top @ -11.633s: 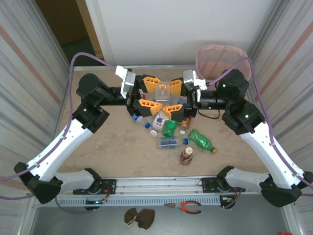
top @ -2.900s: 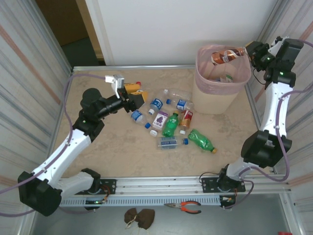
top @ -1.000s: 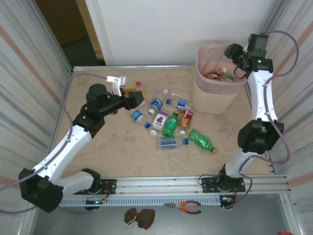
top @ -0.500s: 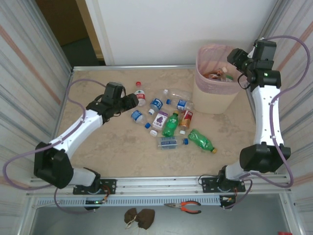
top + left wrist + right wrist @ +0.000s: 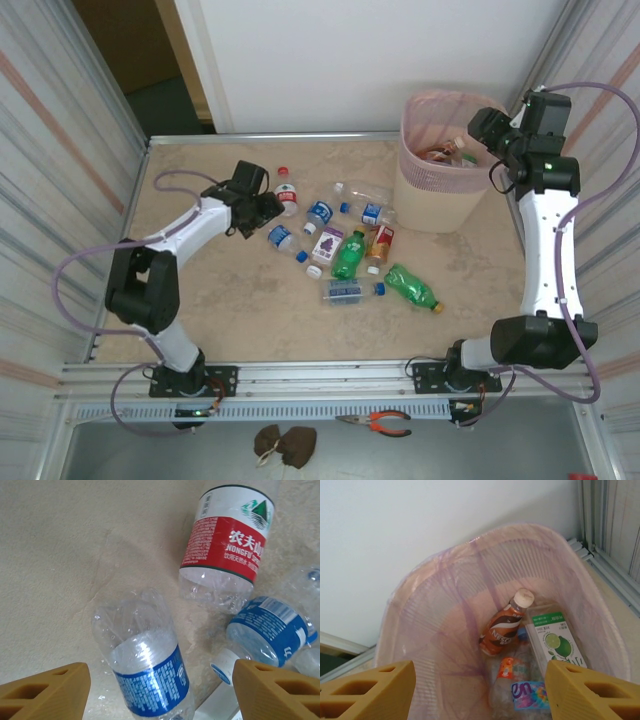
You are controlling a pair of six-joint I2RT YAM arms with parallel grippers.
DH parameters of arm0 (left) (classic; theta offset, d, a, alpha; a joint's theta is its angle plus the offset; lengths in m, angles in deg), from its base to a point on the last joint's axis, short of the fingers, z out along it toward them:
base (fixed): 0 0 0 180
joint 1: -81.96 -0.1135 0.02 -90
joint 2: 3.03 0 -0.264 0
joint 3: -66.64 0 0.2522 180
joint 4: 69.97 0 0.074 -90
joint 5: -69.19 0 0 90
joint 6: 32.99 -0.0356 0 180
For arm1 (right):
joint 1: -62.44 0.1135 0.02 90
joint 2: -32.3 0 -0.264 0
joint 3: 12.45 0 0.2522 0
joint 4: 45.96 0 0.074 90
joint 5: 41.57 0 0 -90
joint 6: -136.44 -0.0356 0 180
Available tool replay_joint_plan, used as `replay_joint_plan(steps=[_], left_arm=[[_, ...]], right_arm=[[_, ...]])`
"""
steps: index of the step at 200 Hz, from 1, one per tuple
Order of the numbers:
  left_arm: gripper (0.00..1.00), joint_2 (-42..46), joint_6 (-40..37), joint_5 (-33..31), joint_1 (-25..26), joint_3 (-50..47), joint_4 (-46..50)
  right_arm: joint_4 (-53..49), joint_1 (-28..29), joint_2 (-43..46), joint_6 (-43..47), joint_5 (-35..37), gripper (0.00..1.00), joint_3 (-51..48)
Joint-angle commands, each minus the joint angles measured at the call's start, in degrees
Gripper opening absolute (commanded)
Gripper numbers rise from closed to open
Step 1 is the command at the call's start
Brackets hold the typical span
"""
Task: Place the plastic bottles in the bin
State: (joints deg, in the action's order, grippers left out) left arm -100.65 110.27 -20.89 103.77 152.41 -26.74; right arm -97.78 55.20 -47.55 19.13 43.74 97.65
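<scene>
Several plastic bottles lie in a cluster mid-table: a red-labelled one [image 5: 286, 192], a purple one [image 5: 326, 243], two green ones [image 5: 349, 258] [image 5: 412, 285]. My left gripper [image 5: 262, 212] hovers at the cluster's left end, open. In the left wrist view its fingers [image 5: 45, 690] stand on either side of a clear blue-labelled bottle [image 5: 145, 670] without touching it. The red-labelled bottle [image 5: 227, 540] lies beyond. My right gripper [image 5: 487, 125] hangs open over the bin [image 5: 440, 205]. Inside the bin [image 5: 420, 580] lie a brown bottle [image 5: 505, 625], a lime-labelled one [image 5: 555, 640] and others.
The bin stands at the back right corner against the frame rails. The purple-labelled bottle has a white cap [image 5: 314, 270]. Orange-handled pliers [image 5: 378, 424] and a dark cloth [image 5: 284, 440] rest on the ledge in front of the arm bases.
My left arm has moved left, bringing its gripper down over the blue-labelled bottle with the jaws a little wider. My right gripper has moved far to the right, over the bin's right rim.
</scene>
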Motion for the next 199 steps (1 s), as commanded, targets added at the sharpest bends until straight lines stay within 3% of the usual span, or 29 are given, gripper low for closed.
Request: replay_joint_plan(steps=[1,107,199], left_arm=[[0.77,-2.64,3.80,-0.70,-0.52,3.31,5.02],[0.78,-10.06,9.05,3.14,-2.01,3.25,3.70],[0.71,-12.51,9.95,5.04,-2.37,1.64,1.37]], right_arm=[[-0.78,-0.49,2.06,1.84,0.93,0.68,-0.44],[-1.53,-0.93,3.47,2.64,0.89,0.68,-0.82],[-1.40,-0.97,4.52,3.16,0.08,0.68,-1.70]])
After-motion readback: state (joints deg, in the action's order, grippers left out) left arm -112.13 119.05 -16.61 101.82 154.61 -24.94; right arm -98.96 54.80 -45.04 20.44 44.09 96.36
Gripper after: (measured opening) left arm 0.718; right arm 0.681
